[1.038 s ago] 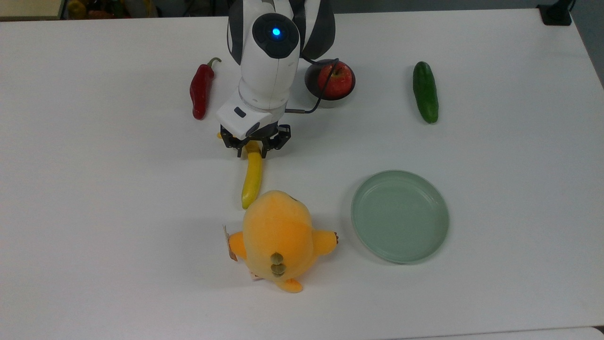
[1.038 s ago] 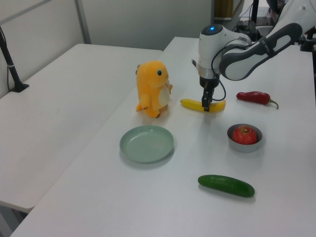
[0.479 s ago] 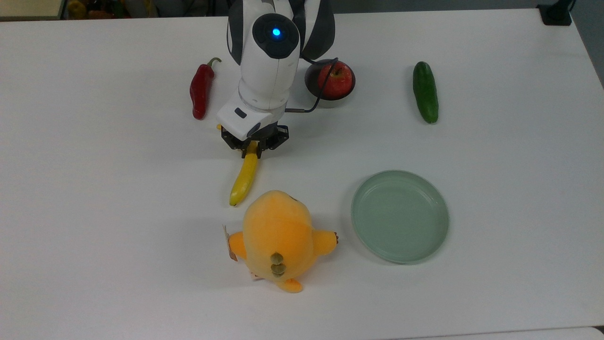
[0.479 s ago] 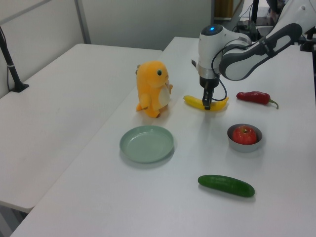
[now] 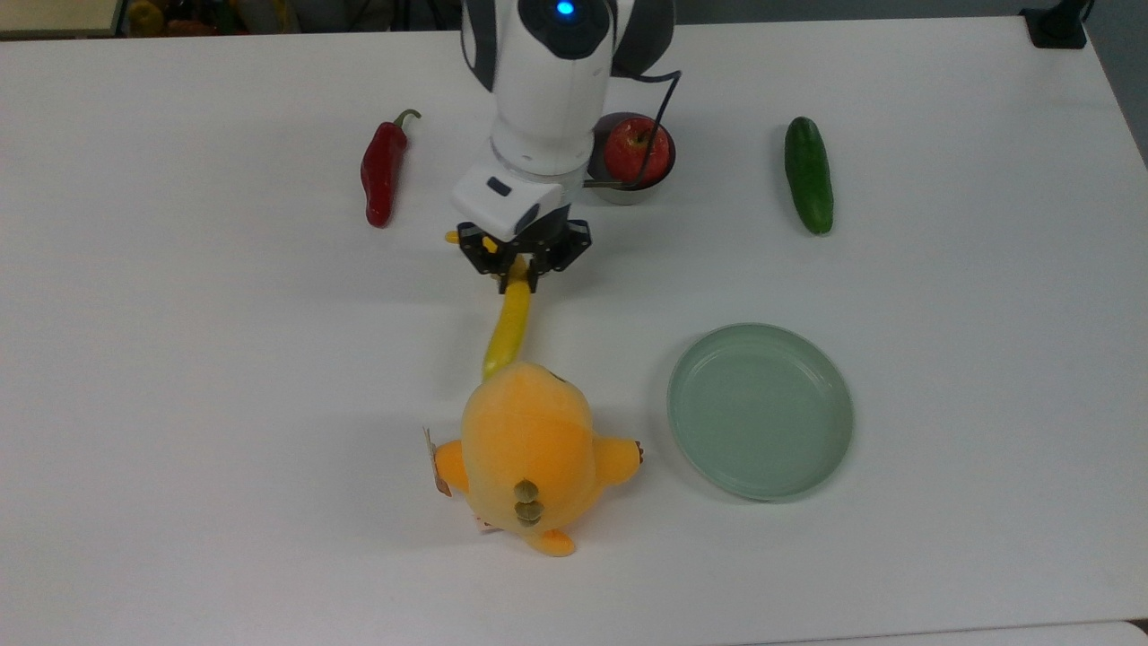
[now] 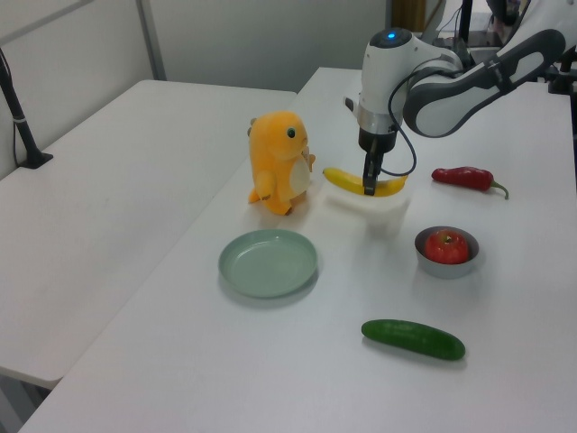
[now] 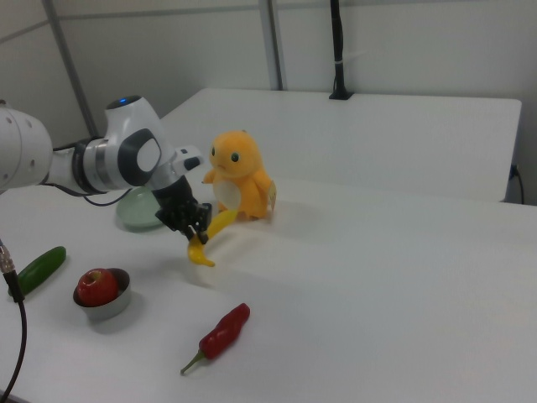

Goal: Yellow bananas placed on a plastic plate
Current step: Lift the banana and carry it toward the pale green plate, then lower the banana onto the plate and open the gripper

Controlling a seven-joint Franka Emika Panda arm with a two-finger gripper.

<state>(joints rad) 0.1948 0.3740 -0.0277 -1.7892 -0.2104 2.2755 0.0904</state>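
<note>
- The white Panda arm point(image 6: 469, 77) reaches in from the left view's right, its last link turned straight down
- A blue light glows on top of the wrist housing point(image 5: 563, 9)
- A black cable point(image 5: 659, 108) loops from the wrist to the hand body
- The gripper point(image 5: 520, 269) points downward, black fingers point(image 6: 369, 174) closed around the banana point(image 5: 508, 327) near its middle, carrying it clear of the table
</note>
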